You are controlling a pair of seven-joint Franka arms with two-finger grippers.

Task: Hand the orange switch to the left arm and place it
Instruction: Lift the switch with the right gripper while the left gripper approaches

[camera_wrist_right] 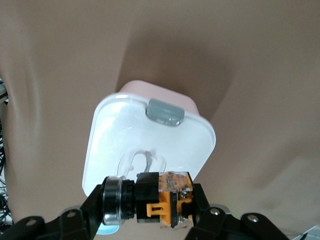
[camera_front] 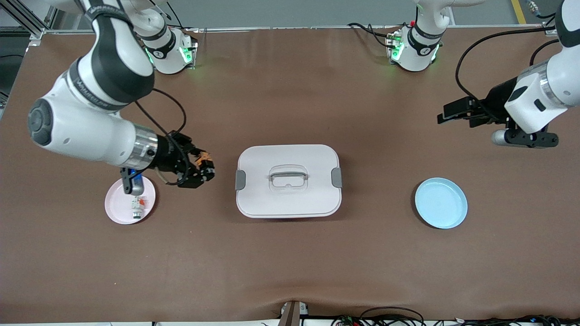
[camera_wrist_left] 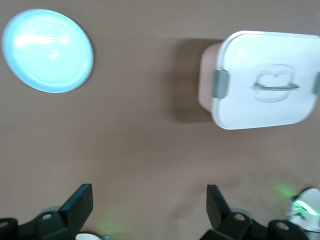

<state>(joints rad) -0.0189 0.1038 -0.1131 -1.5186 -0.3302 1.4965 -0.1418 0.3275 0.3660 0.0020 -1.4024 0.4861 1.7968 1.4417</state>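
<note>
Brown matting covered the bench (camera_front: pixel 290 267) from edge to edge. At the left of the front view, the right arm (camera_front: pixel 90 122) reached down from its base at the upper left. Its right gripper (camera_front: pixel 205 168) hung in the air above bare bench between the pink plate (camera_front: pixel 118 209) and the box (camera_front: pixel 288 181). The fingers (camera_wrist_right: pixel 90 207) were clamped on the orange switch (camera_wrist_right: pixel 152 197), which lay crosswise between them. The right wrist view showed the switch's black body, a silver ring at one end and orange plastic at the other. In the front view it appeared only as a small orange spot (camera_front: pixel 205 157) at the gripper's tip.

A small white-and-green part (camera_front: pixel 137 206) with a red bit rested on the pink plate, in the lower left of the frame.

At the centre sat the white box, lid on, with grey latches on its two short sides and a recessed grey handle (camera_front: pixel 288 174) on top.

Toward the lower right of the frame, the blue plate (camera_front: pixel 441 203) lay well apart from the box. In the upper right, the left arm (camera_front: pixel 543 90) was moving with its left gripper (camera_front: pixel 446 113) held in the air above bare bench. The left wrist view showed its fingers (camera_wrist_left: pixel 80 205) spread wide with nothing between them.
</note>
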